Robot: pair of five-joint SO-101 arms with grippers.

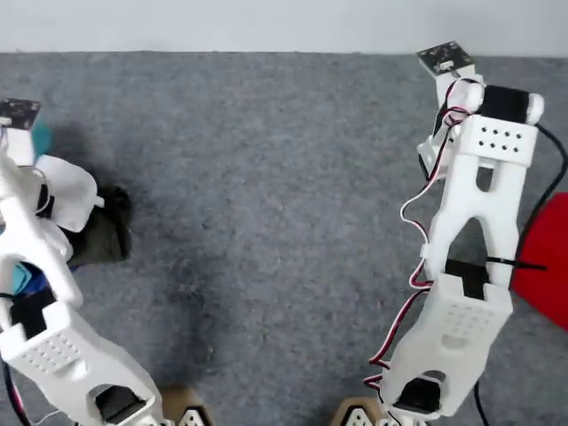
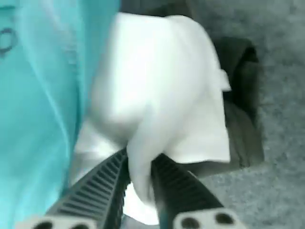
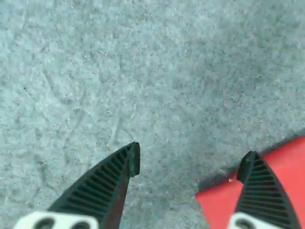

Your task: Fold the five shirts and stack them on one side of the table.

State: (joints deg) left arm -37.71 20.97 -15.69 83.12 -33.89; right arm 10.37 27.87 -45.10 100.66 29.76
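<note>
You are looking at a table (image 1: 266, 222) covered in grey, felt-like cloth from edge to edge. A crumpled dark green shirt (image 1: 105, 235) lies on it near the left side. Just beyond that you can see a teal shirt (image 1: 40, 138) at the left edge. A red shirt (image 1: 546, 257) lies flat at the right edge.

White shirt (image 2: 157, 95), teal shirt (image 2: 38, 95), dark olive shirt (image 2: 243, 119), red cloth (image 1: 550, 240), grey table (image 1: 266, 222).
</note>
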